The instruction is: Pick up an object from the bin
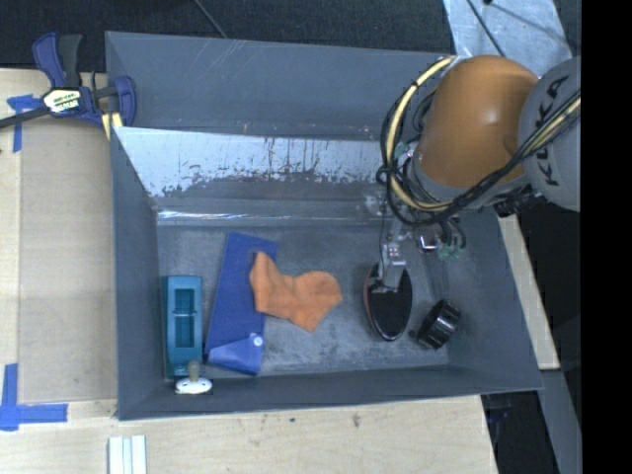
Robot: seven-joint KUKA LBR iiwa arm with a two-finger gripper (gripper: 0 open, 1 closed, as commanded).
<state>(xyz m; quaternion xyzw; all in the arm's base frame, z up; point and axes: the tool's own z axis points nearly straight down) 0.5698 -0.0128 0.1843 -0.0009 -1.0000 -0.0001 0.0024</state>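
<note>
Grey bin (247, 77): my tool (392, 270) sits over a glossy black oval (388, 312) at 4 o'clock on the floor.
Teal box (183, 322) at 8 o'clock, white cap (194, 386) at its 6. Blue cloth (232, 309), with orange cloth (293, 296) lapping its 3 o'clock edge. Tool at the oval's 12; released or clenched, cannot tell. Small black cylinder (435, 325) just beside, at 3.

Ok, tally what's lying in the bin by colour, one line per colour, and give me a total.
Blue: 2, the teal box and the blue cloth
Orange: 1, the orange cloth
Black: 2, the glossy oval under the gripper and the small cap
White: 1, the small disc at the teal box's near end
Total: 6
</note>
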